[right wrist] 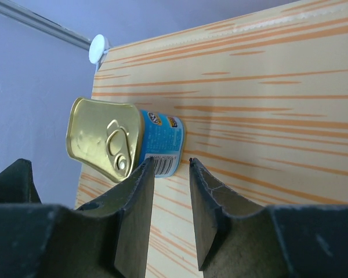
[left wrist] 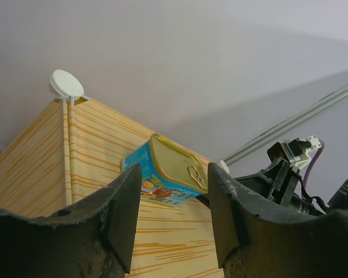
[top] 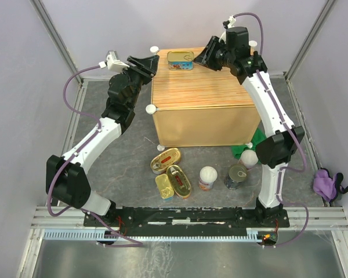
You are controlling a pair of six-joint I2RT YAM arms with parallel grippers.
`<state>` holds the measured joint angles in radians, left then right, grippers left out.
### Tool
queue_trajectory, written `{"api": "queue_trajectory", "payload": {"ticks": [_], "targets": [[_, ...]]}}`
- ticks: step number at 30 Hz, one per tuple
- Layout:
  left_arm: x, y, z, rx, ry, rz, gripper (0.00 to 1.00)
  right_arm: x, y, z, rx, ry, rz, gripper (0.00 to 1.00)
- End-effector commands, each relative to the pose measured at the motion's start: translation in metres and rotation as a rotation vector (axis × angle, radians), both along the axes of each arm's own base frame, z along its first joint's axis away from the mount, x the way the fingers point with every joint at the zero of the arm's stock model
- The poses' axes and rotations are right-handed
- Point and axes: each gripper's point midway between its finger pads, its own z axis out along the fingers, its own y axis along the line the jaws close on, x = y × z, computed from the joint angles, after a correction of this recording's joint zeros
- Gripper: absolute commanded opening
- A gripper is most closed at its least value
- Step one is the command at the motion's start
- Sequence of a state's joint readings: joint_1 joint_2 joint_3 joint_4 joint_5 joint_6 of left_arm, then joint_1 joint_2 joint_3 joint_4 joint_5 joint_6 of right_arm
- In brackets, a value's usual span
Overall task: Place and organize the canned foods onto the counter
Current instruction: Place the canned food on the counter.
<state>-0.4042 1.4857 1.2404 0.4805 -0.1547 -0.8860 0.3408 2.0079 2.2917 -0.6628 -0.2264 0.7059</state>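
Observation:
One rectangular gold-lidded tin (top: pixel 180 59) with a blue label lies on the counter (top: pixel 203 95) near its back edge. My left gripper (top: pixel 149 65) hovers at the counter's back left corner, open, its jaws apart with the tin (left wrist: pixel 168 171) beyond their tips and nothing between them. My right gripper (top: pixel 206 58) is just right of the tin (right wrist: pixel 122 139), jaws (right wrist: pixel 170 163) parted by a narrow gap over bare wood, holding nothing. Other canned foods stand on the floor in front: two oval tins (top: pixel 165 160) (top: pixel 178 180), a rectangular tin (top: pixel 164 187), a white-lidded cylinder (top: pixel 208 178) (top: pixel 250 158) and a dark cylinder (top: pixel 236 176).
A green cloth (top: pixel 240 150) lies at the counter's front right foot. A purple bundle (top: pixel 325 184) sits at the far right edge of the floor. White knobs (top: pixel 151 108) mark the counter's corners. Grey walls close in behind and on both sides.

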Motion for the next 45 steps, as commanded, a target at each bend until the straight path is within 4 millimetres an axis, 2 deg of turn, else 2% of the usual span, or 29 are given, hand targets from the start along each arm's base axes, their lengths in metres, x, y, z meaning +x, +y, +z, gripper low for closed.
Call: {"api": "queue_trajectory", "payload": {"ticks": [1, 12, 24, 26, 29, 32, 33, 38, 42, 45], "targets": [[-0.001, 0.004, 0.019, 0.047, -0.064, 0.016, 0.55, 0.001, 0.014, 0.025, 0.033, -0.066, 0.029, 0.38], [0.008, 0.007, 0.015, 0.060, -0.064, 0.025, 0.55, 0.013, 0.027, 0.021, 0.045, -0.064, 0.035, 0.39], [0.021, 0.001, 0.009, 0.085, -0.062, -0.009, 0.54, 0.027, 0.037, 0.018, 0.079, -0.064, 0.041, 0.39], [0.024, 0.001, 0.010, 0.091, -0.065, -0.013, 0.53, 0.027, 0.039, 0.026, 0.089, -0.085, 0.043, 0.39], [0.025, 0.005, 0.011, 0.093, -0.070, -0.007, 0.53, 0.029, 0.035, 0.027, 0.080, -0.092, 0.029, 0.40], [0.020, 0.010, 0.019, 0.106, -0.101, 0.004, 0.52, 0.025, 0.027, 0.041, 0.068, -0.130, 0.010, 0.42], [0.017, 0.011, 0.023, 0.116, -0.117, 0.007, 0.52, 0.025, 0.023, 0.038, 0.055, -0.124, -0.002, 0.42], [0.004, 0.006, 0.040, 0.169, -0.192, -0.035, 0.49, 0.012, 0.008, 0.048, 0.042, -0.150, -0.030, 0.43], [-0.001, -0.008, 0.039, 0.213, -0.205, -0.115, 0.41, -0.005, 0.009, 0.049, 0.027, -0.140, 0.008, 0.40], [-0.003, -0.010, 0.035, 0.220, -0.195, -0.131, 0.39, -0.013, 0.009, 0.047, 0.017, -0.140, 0.019, 0.36]]}}
